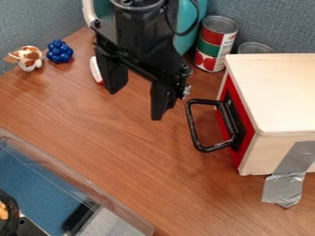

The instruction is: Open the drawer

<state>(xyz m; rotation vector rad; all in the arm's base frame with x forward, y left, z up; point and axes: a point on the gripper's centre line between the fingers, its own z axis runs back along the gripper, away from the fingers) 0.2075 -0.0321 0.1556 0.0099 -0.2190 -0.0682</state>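
Landmark: pale wooden box with a flat, cream-coloured top [280, 92].
Drawer: red front panel [248, 122], set in the left-facing side of the box; looks shut.
Handle: squared loop of black metal [192, 125], jutting out from the box's red side, over the table.
Gripper: black, two-fingered [137, 102], left of the box, just beyond the handle; fingers spread wide, nothing between them.
Tape: silver strip [289, 177], running down the box's near side onto the brown wood-grain table [123, 152]; probably an anchor.
Behind box: red-and-green-labelled tin can [215, 44], near its far left corner.
Near left of box: clear plastic bin, pale rim [80, 182].
Risk, grip: nearer finger could land on top of the bar rather than inside the loop, if the descent is poorly lined up.
Risk, pull: box could slide or twist if the drawer binds and the tape gives; an off-centre tug would make binding likelier.
Risk, slip: smooth bar could escape a shallow hold.
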